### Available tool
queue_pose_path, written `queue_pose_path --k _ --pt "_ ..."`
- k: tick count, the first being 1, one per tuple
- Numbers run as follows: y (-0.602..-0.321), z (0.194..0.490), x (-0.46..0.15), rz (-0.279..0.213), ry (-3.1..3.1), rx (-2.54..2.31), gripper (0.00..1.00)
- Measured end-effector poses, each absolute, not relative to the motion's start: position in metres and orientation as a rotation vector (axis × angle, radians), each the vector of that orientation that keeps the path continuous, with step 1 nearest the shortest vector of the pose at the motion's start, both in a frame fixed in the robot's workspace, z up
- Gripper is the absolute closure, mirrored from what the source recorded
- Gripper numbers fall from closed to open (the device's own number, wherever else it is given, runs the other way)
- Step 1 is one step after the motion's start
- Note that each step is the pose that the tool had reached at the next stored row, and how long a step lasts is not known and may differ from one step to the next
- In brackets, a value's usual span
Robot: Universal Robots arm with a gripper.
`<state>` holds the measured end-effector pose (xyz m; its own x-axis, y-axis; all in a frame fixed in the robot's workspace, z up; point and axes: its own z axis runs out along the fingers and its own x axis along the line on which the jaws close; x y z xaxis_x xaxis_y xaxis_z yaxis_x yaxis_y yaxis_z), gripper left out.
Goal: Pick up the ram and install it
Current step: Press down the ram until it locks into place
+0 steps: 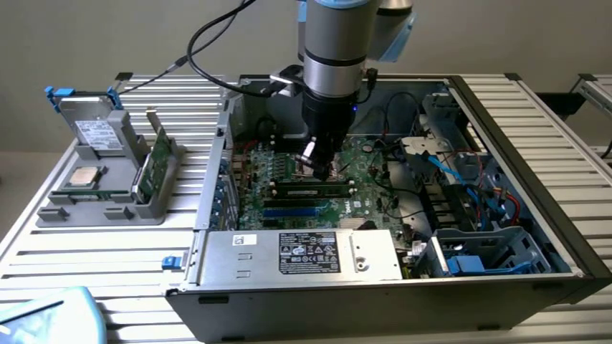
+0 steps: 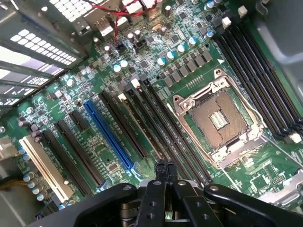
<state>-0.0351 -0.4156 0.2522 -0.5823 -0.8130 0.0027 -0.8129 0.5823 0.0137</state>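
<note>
One arm reaches down into the open case [image 1: 564, 236]; its claw [image 1: 320, 166] hangs low over the motherboard [image 1: 368, 161], near the middle of the board; the claw is closed, its two fingertips pressed together, with nothing between them.

Wrist view: the claw [image 2: 165, 169] shows both black fingertips [image 2: 160, 170] side by side and touching; they sit over the bank of long black slots [image 2: 156, 118] beside the empty CPU socket [image 2: 220, 118]; a blue slot [image 2: 109, 137] runs parallel further out; whether the tips touch the slot beneath cannot be told.

Ram [image 1: 308, 190]: a long dark module with a pale label lies level across the board, in the slot area just on the near side of the claw; it appears seated in a slot; contact with the claw cannot be told.

Counter [image 1: 105, 251], exterior view's left: a grey holder [image 1: 100, 208] stands beside the case; it carries a green spare stick [image 1: 158, 163] upright on its edge, a square silver CPU [image 1: 86, 176] lying flat, and a grey drive [image 1: 96, 132] with a white label leaning at the rear; all are well apart from the claw.

Case front: a silver power supply [image 1: 301, 254] with a black label sits along the near wall; blue and red cables [image 1: 478, 190] fill the bay at the exterior view's right.
</note>
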Motion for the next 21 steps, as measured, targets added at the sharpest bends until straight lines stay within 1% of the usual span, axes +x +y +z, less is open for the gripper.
queue_pose_path --k 10,21 --pt "-0.4156 0.2453 -0.0351 -0.018 -2.903 1.18 0.89" --pt "-0.416 0.2498 -0.0351 -0.028 -2.956 1.0 0.89"
